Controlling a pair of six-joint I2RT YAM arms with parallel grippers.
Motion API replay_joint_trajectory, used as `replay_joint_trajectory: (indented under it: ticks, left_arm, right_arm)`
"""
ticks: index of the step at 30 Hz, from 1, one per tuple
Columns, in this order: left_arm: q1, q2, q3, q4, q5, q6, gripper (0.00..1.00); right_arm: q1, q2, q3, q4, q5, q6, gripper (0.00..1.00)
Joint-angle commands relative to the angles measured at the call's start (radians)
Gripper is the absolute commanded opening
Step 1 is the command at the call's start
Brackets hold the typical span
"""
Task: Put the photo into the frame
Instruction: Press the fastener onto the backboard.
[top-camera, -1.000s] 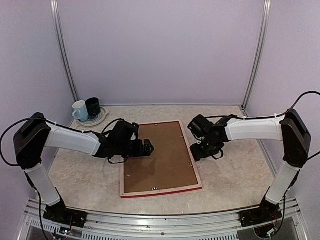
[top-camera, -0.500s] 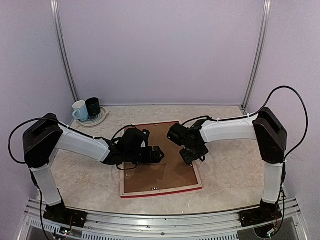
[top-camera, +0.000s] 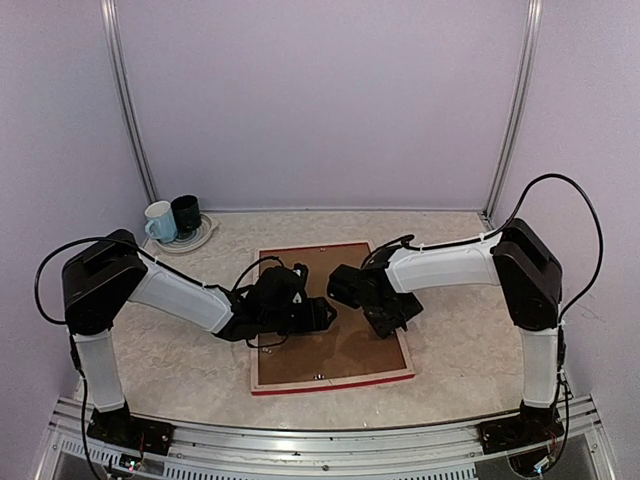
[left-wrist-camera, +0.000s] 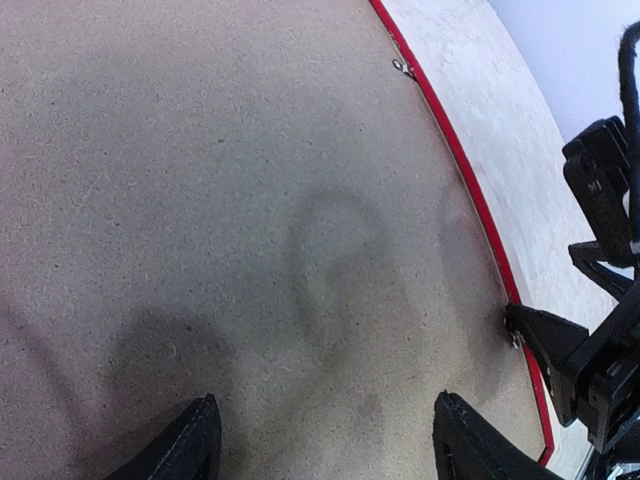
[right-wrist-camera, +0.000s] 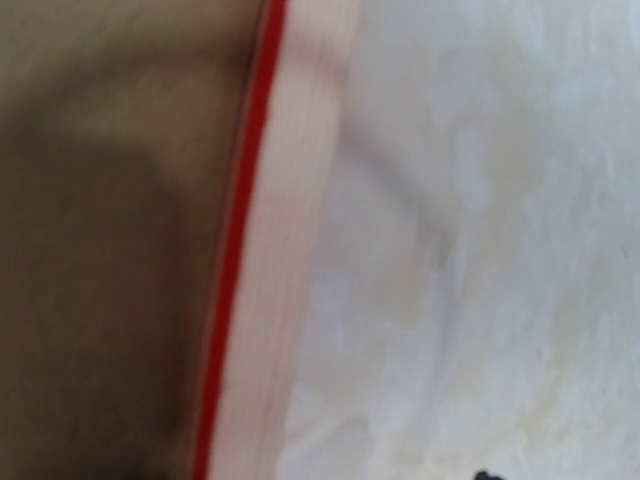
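The frame (top-camera: 333, 378) lies face down in the middle of the table, with its red edge and pale wood side showing. The brown backing board (top-camera: 350, 350) fills it. The photo is hidden. My left gripper (top-camera: 322, 312) is open and empty, low over the board (left-wrist-camera: 250, 200), with its fingertips (left-wrist-camera: 190, 450) wide apart. My right gripper (top-camera: 388, 320) is at the frame's right edge (left-wrist-camera: 470, 190). It shows in the left wrist view (left-wrist-camera: 560, 345), touching that edge. The right wrist view is blurred and shows the frame's side (right-wrist-camera: 290, 250), the board (right-wrist-camera: 100, 250) and the table.
A white mug (top-camera: 160, 221) and a dark mug (top-camera: 186, 213) stand on a plate (top-camera: 203, 237) at the back left. Purple walls close in the table on three sides. A metal rail runs along the near edge.
Both arms have swung inward over the frame, the left along the board and the right to the frame's right edge. The frame has slid slightly to the right.
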Motion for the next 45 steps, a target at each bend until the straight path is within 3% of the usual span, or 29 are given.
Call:
replay_joint_trajectory:
  ticks: [1, 10, 14, 20, 26, 35, 45]
  left_arm:
    - [-0.004, 0.093, -0.009, -0.09, -0.019, -0.065, 0.68]
    - [-0.005, 0.112, -0.025, -0.073, -0.024, -0.09, 0.63]
    - [-0.005, 0.097, -0.018, -0.08, -0.034, -0.072, 0.64]
    - [-0.006, 0.065, -0.004, -0.099, -0.048, -0.035, 0.64]
    - [-0.006, 0.011, 0.015, -0.129, -0.061, 0.009, 0.67]
    - [-0.015, -0.06, 0.011, -0.151, -0.06, 0.038, 0.7]
    - [-0.064, -0.034, 0.064, -0.176, -0.056, 0.059, 0.72]
  right_arm:
    - [0.039, 0.04, -0.001, -0.121, -0.052, 0.056, 0.65]
    - [0.048, -0.006, -0.067, -0.031, -0.143, 0.05, 0.65]
    - [0.034, -0.047, -0.049, -0.045, -0.095, 0.065, 0.66]
    - [-0.017, -0.204, -0.066, 0.063, -0.135, 0.014, 0.65]
    - [-0.071, -0.326, -0.195, 0.195, -0.252, -0.031, 0.64]
    - [-0.136, -0.35, -0.34, 0.38, -0.43, -0.063, 0.59]
    - [-0.161, -0.317, -0.355, 0.421, -0.49, -0.09, 0.59]
